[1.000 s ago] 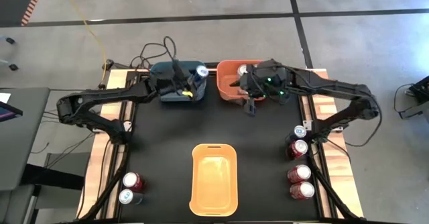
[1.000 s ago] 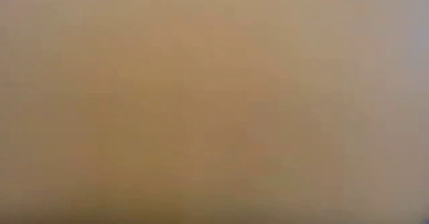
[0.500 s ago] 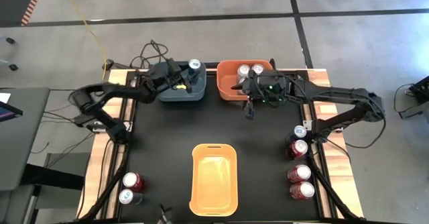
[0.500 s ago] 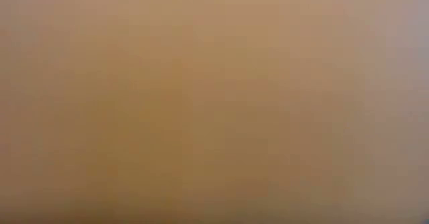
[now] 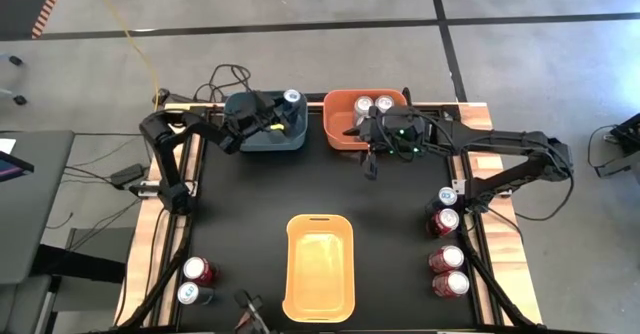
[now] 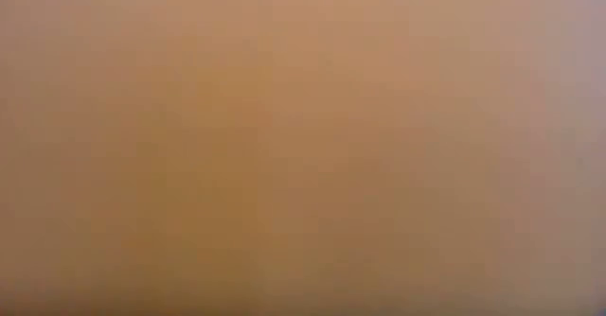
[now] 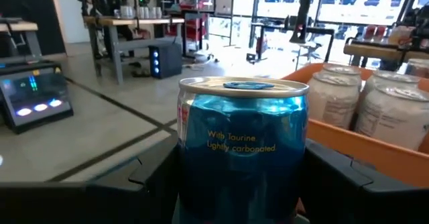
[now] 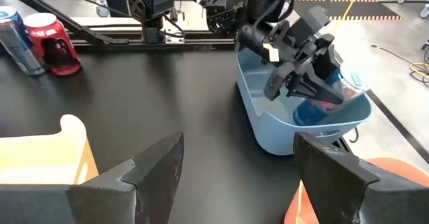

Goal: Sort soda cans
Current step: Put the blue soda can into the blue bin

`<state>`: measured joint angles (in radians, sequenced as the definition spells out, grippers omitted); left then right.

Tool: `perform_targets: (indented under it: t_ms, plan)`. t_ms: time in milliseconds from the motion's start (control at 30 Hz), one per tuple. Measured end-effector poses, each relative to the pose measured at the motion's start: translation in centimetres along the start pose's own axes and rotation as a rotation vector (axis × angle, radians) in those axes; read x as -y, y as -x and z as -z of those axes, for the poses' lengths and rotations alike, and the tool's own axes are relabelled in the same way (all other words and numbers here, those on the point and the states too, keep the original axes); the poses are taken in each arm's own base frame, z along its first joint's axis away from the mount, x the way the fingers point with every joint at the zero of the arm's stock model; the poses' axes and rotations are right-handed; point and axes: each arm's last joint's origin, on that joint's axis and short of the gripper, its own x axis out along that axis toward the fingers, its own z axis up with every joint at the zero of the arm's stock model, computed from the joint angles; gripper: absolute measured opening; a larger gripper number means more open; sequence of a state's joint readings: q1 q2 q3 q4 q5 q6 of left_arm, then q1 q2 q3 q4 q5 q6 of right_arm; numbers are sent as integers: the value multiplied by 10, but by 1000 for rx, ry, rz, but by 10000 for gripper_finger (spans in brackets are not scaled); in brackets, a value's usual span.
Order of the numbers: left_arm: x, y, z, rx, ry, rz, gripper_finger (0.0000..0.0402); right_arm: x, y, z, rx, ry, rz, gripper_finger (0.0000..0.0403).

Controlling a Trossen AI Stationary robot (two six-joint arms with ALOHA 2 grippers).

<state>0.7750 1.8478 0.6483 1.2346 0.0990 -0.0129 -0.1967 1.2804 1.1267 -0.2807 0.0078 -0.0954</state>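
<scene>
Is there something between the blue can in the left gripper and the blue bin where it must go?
Nothing visible does. The left gripper holds the blue can upright between its fingers, right over the blue bin, and no other object shows between can and bin. The right gripper is open, beside the orange bin.

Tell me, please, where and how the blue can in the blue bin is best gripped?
The blue can stands upright in the blue bin, so its round side wall at mid-height probably suits best, approached from above the bin's rim with fingers either side, as the left gripper sits now.
</scene>
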Motion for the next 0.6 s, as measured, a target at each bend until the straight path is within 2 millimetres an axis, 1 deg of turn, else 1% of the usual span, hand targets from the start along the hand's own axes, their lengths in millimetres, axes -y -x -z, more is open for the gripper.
perform_targets:
  t_ms: [200,300,433,500,600]
  plan:
    - [-3,0,1,-13,38,-9,238,-2,0,0,1,1,-7,297]
    - [-6,-1,4,-62,100,-21,245,-2,0,0,1,-7,-12,297]
    - [-11,-11,8,-200,145,-44,282,-2,0,0,2,-15,-11,297]
    - [-12,-16,6,-230,129,-45,305,-2,0,0,3,-15,-11,297]
    - [-10,-18,7,-255,106,-36,330,-2,0,0,3,-14,-13,297]
